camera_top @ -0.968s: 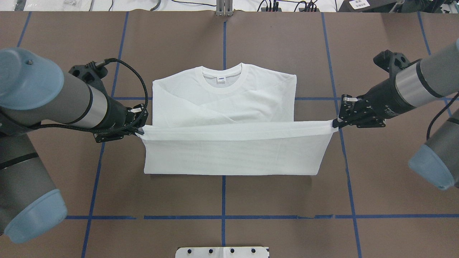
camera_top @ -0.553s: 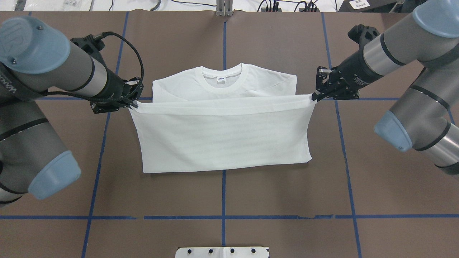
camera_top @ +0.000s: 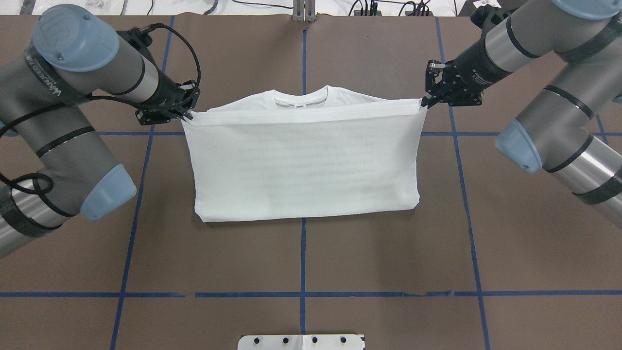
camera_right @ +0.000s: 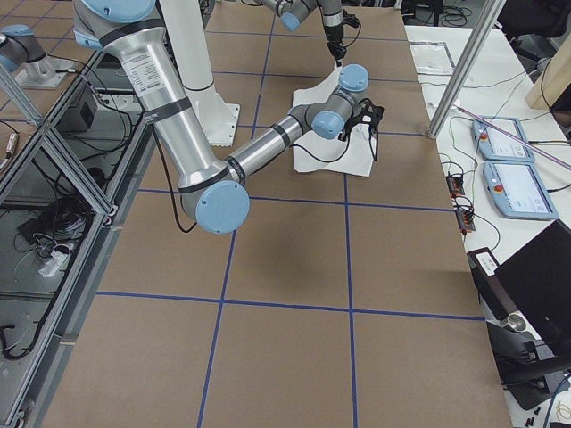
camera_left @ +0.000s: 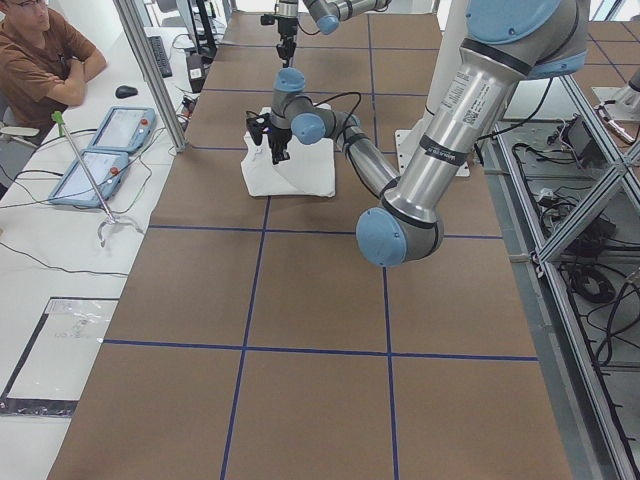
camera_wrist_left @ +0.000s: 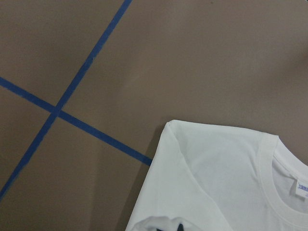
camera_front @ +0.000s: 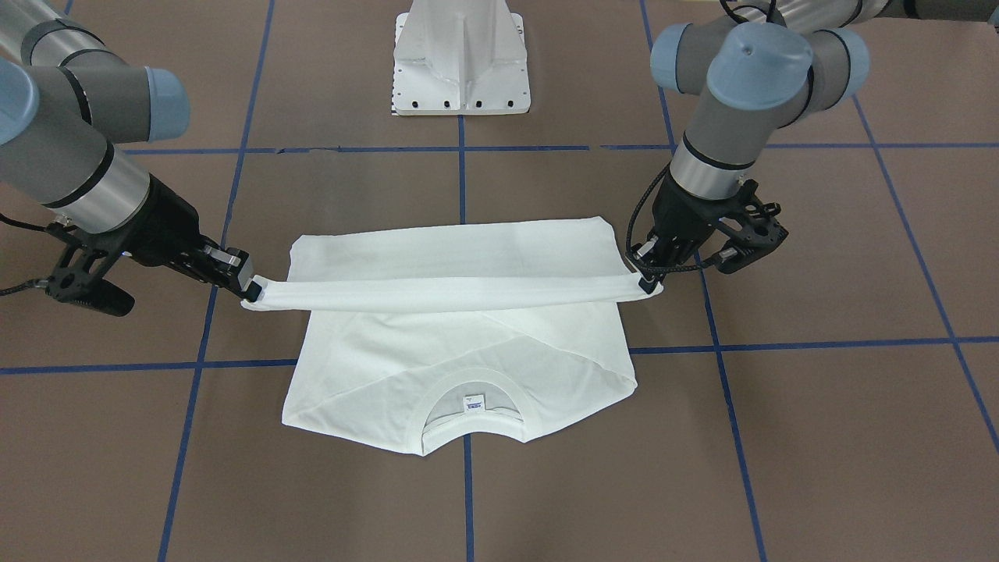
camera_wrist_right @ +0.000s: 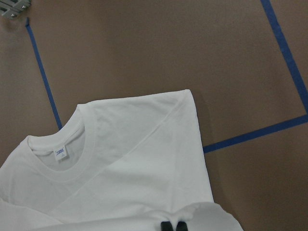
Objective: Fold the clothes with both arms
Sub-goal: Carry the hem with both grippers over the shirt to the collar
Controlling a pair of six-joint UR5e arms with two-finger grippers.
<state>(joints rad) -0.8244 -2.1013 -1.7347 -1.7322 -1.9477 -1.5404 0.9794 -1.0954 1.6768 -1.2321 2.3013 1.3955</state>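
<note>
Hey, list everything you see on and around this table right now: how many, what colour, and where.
T-shirt: one, white, mid-table, near half folded up with its edge held raised by the collar.
neck label: one, white with blue print, inside the collar.
table cover: one, brown, under everything.
tape lines: several, blue, a grid across the cover.
pedestal base: one, white, at the robot's table edge.
tablets: two, light blue, on the side bench.
operator: one, brown shirt, seated at that bench.
left pincer: black, shut on the T-shirt's corner.
right pincer: black, shut on the opposite corner.
</note>
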